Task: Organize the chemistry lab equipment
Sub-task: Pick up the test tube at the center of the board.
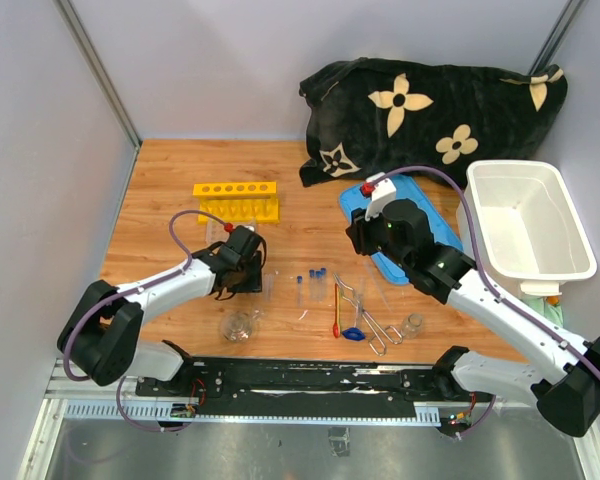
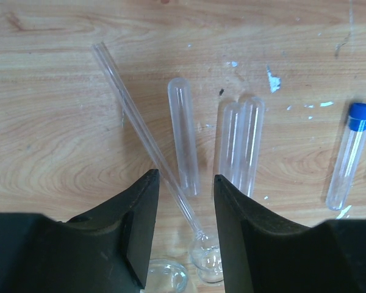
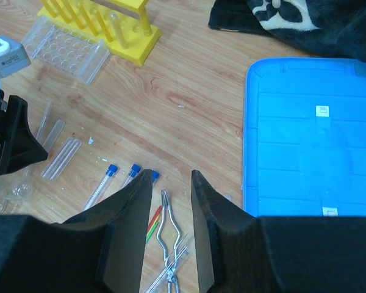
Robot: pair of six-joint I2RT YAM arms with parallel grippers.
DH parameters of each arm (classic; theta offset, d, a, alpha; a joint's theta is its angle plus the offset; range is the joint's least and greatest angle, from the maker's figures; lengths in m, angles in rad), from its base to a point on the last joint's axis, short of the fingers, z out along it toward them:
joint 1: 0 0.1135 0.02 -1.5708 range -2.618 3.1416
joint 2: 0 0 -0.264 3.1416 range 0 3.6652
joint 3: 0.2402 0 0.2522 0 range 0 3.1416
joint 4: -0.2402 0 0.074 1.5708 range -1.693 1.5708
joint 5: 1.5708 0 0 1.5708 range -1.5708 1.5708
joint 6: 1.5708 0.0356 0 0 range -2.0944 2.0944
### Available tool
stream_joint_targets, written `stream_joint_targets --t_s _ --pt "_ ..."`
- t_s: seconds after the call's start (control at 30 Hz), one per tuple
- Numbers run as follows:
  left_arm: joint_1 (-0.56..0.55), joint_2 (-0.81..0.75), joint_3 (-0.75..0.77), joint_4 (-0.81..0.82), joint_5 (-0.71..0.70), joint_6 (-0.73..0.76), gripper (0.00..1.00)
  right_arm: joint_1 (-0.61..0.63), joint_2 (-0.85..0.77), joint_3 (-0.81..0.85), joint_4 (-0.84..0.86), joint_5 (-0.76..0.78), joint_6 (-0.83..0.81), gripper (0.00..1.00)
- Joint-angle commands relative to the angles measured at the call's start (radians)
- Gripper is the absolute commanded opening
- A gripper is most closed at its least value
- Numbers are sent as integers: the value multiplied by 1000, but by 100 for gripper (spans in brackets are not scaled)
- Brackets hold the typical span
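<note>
Bare tubes [image 2: 183, 137] lie side by side on the table [image 1: 160, 170] toward its near edge, with the capped tubes [image 1: 310, 278] just to their right. A flask [image 1: 242, 325] stands closer to the front. The tongs [image 1: 363, 312] and the spatula [image 1: 337, 310] rest further right, and a small beaker [image 1: 412, 323] stands beyond them. Further back stands the yellow rack [image 1: 235, 197], with a clear tray [image 3: 64, 52] just in front of it. The left gripper [image 2: 186, 183] is low over the bare tubes with its jaws partly apart. A thin glass rod [image 2: 134, 113] runs aslant between them, and I can't see either one pressing on it. The right gripper [image 3: 171, 180] hangs higher, above the tongs, its jaws narrowly parted with nothing in them. To its right a blue lid [image 3: 311, 134] lies flat on the table near the white tub [image 1: 530, 225], and a black cloth [image 1: 430, 110] is bunched up at the back.
</note>
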Motion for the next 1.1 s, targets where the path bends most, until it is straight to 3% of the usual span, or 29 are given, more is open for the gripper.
stream_joint_targets --t_s 0.0,0.3,0.7,1.07 --pt "-14 -16 53 -6 -22 -3 46 1 -2 -15 22 3 20 33" --pt "-16 -83 85 -60 -56 -3 45 1 8 -23 40 -12 28 33" --pt "-19 53 102 33 -40 31 45 1 11 -28 35 2 25 33" --pt "-19 80 92 51 -51 44 45 0 26 -27 36 2 23 33"
